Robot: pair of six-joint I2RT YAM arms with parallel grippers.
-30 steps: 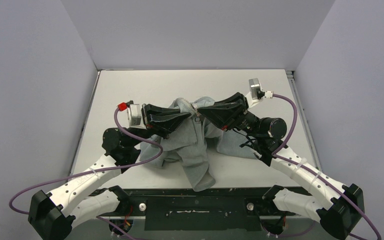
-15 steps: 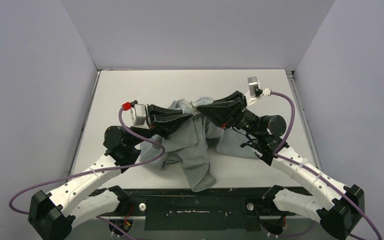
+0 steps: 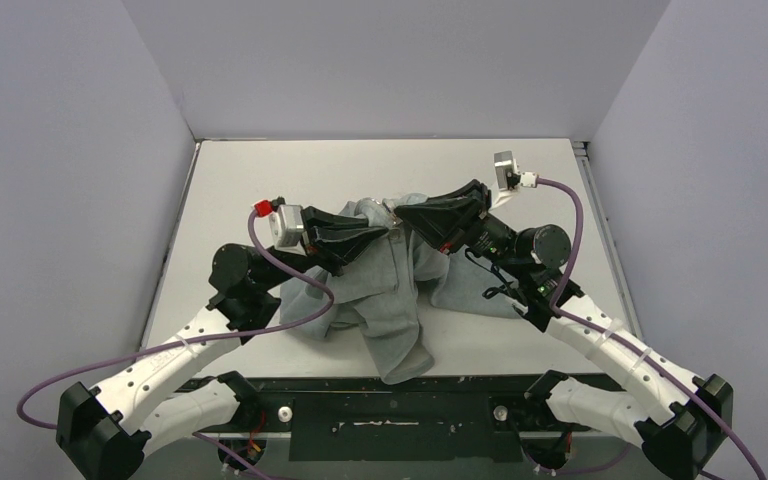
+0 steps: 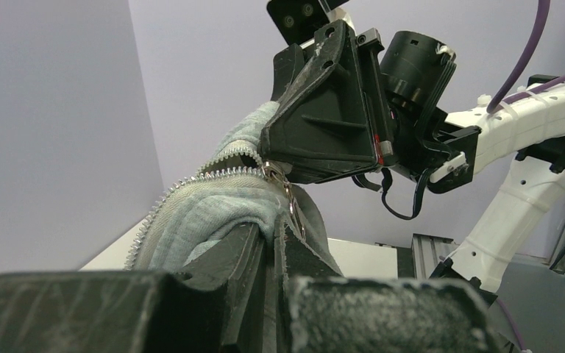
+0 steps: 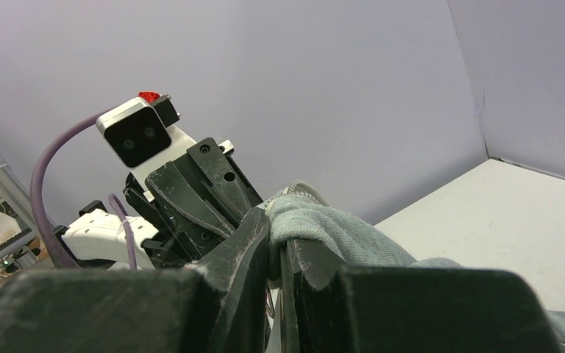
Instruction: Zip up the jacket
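Left gripper (image 3: 384, 232) pinches the jacket (image 3: 392, 300), soft heather-grey knit, at frame centre. Right gripper (image 3: 401, 212) clamps fabric beside the toothed zipper (image 4: 187, 181).

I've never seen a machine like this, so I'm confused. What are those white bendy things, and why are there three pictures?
Those are two robot arms, bolted at the near edge of a white table. Each ends in a black two-finger pincer called a gripper. The big picture looks down from above. The other two come from a small camera on each wrist, looking along its fingers. A light grey jacket lies crumpled on the table. The left gripper and the right gripper both pinch its fabric and hold that part up off the table, tips nearly meeting. The silver teeth are its zipper.
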